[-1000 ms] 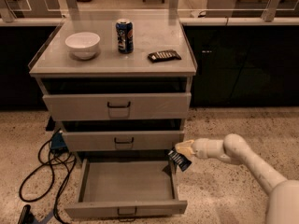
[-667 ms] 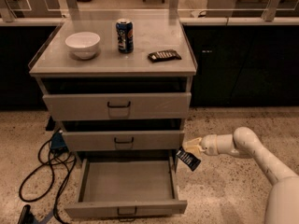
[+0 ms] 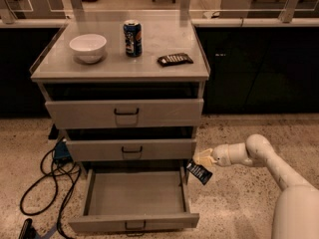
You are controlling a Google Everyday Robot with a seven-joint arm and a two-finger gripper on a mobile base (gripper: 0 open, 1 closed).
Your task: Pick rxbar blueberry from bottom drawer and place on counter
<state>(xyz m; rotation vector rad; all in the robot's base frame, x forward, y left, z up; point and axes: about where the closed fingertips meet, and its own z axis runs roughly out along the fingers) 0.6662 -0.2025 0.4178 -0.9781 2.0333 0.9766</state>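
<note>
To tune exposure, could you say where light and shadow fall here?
Camera view: the counter is brightest, with mild glare; drawer recesses lie in deep shadow; the gripper, right of the bottom drawer, holds the rxbar blueberry in dimmer light.

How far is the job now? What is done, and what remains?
Done: the rxbar blueberry is out of the open bottom drawer. In hand: the gripper holds it just beside that drawer, low down. Left: raising it and placing it on the counter, where a bowl, a can and a dark bar sit.
</note>
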